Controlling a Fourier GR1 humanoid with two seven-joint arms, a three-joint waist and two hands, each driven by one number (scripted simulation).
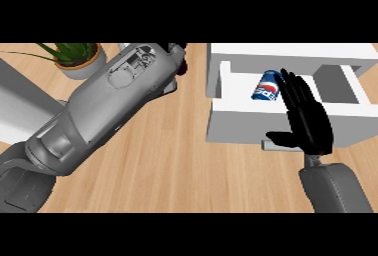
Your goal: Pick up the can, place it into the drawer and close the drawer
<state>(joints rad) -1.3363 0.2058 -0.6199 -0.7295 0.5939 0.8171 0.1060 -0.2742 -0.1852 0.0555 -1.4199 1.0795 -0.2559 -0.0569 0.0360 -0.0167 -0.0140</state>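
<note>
Blue can (266, 86) lies in the open white drawer (240, 125) near its left wall, right hand (308, 125) flat and empty beside it: lift clear, then push the front squarely.

- The right hand (306, 122) is black and flat, seen at the view's right, palm side turned left.
- Its fingers (294, 90) are straight and held together, pointing away from the robot.
- Its thumb (279, 136) sticks out to the left, apart from the fingers.
- The right forearm (336, 190), grey, comes up from the lower edge at the right and meets the hand at a narrow wrist.
- The left forearm (111, 100), grey and bulky, runs slantwise from the lower left corner up to the top middle.
- Only a dark sliver of the left hand (177, 49) shows at that forearm's far end.
</note>
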